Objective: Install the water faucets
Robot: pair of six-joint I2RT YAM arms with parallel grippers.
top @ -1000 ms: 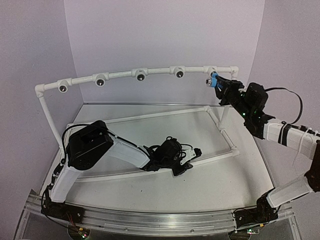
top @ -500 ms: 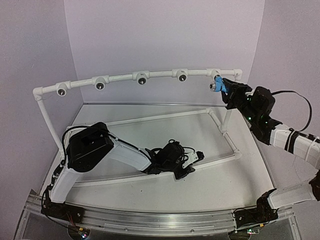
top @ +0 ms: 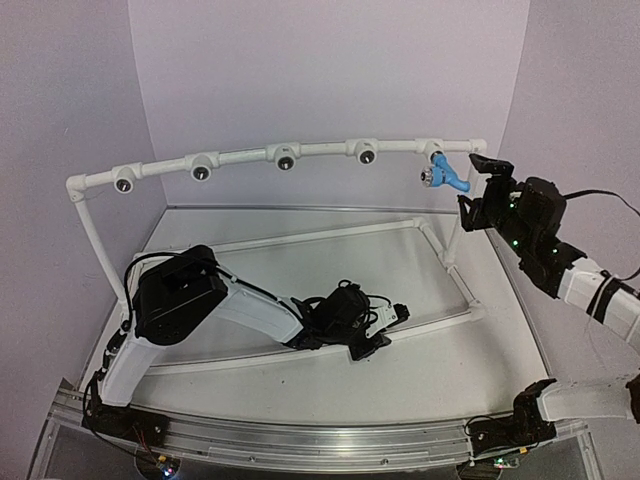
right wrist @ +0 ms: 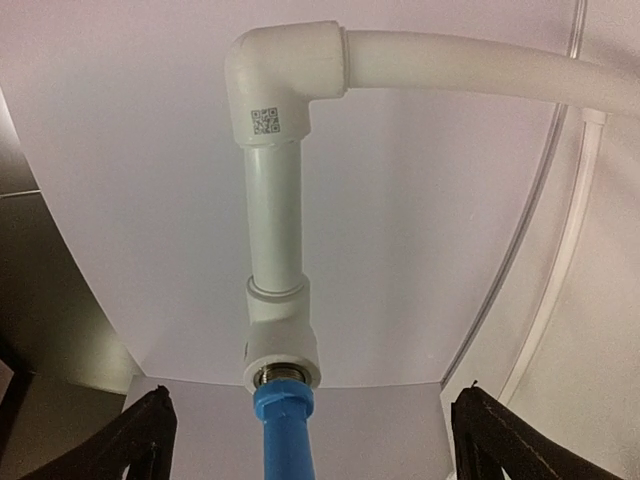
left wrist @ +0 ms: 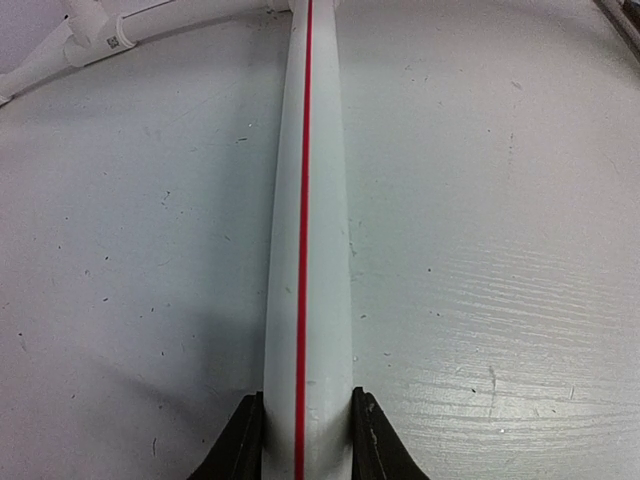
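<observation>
The worktop (top: 300, 260) carries a white pipe frame (top: 95, 230). Its top rail (top: 240, 155) arcs across the back, close to the purple walls (top: 330, 60), so there is little room behind it and plenty in front and below.

My left gripper (left wrist: 305, 445) is low on the worktop, narrow and clamped on a base pipe (left wrist: 305, 200) with a red stripe – it steadies the frame.

My right gripper (top: 472, 185) stands wide just beside the rail's right end, jaws either side of the faucet (top: 447, 177) without touching it.

The faucet sits in the rightmost tee (right wrist: 280, 340), next to the corner elbow (right wrist: 285, 75), with a metal neck showing at the joint. Four other tees (top: 286, 153) show dark empty mouths, and I see no other faucet.

I judge the blue piece light, stiff and smooth – likely to slip or spin in the pads. I would take it across the straight body near the tee, not by the spout. The frame looks slender, so hard pushes may flex it. The elbow and upright crowd the right side, so I would approach from the front.
</observation>
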